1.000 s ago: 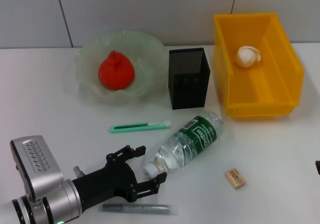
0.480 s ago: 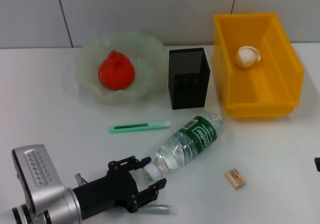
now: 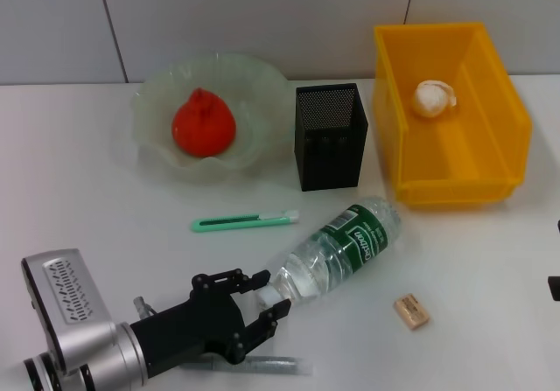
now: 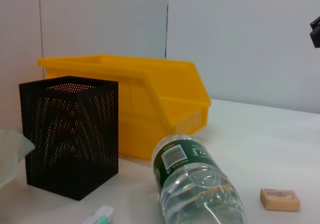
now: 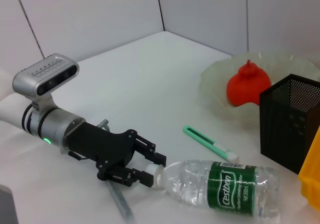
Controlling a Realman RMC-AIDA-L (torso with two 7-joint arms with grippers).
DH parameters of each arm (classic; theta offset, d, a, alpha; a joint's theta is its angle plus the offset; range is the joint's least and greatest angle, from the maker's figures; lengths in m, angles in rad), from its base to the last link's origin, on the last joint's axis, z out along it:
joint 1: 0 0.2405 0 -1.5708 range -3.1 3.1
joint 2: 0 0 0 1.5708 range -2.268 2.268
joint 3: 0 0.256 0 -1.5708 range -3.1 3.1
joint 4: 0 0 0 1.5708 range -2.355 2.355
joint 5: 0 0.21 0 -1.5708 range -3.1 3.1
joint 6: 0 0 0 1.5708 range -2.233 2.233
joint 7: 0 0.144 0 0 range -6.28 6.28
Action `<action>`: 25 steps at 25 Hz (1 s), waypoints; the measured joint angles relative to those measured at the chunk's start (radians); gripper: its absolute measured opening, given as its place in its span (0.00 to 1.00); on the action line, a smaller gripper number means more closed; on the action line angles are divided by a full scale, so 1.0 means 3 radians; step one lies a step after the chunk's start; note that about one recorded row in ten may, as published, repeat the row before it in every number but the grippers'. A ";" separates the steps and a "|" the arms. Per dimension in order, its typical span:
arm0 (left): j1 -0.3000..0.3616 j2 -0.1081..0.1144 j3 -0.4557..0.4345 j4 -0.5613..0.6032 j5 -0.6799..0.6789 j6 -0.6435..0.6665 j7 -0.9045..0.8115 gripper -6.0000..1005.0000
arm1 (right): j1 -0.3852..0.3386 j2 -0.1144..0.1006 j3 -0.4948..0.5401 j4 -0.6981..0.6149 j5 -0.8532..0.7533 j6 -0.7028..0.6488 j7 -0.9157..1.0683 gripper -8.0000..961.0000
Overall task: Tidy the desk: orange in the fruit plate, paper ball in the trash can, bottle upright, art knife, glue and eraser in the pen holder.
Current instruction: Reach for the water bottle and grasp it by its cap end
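Since a second ago my left hand (image 3: 262,308) has slid forward along the counter (image 3: 79,198) and its fingers have come in around the white cap of the bottle (image 3: 337,249), which has rolled a little, its base now nearer the trash can (image 3: 490,155). The fingers look clenched on the cap end, though I can't see how firm the hold is. The bottle lies on its side between the art knife (image 3: 245,222) and the eraser (image 3: 411,310), cap toward me.

I judge it light and nearly empty, with thin walls that will dent and a smooth round body that rolls easily. The cap and neck are the stiff part, so that is where I'd hold, but tipping it upright from there will let the base swing. The glue (image 3: 280,366) lies just beside my hand, partly under it. My right hand is barely in view at the head view's edge; it is open.
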 joint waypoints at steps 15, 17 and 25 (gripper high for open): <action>0.0017 0.0000 -0.0149 -0.0019 0.0009 -0.0041 -0.0021 0.47 | -0.0003 0.0001 -0.0016 0.0019 0.0000 0.0005 0.0000 0.86; 0.0017 0.0000 -0.0150 -0.0019 0.0010 -0.0044 -0.0025 0.51 | -0.0005 0.0001 -0.0016 0.0028 0.0000 0.0005 -0.0001 0.86; -0.0005 0.0000 -0.0131 -0.0053 0.0016 -0.0039 -0.0042 0.72 | -0.0014 0.0001 -0.0013 0.0048 0.0000 0.0005 -0.0017 0.86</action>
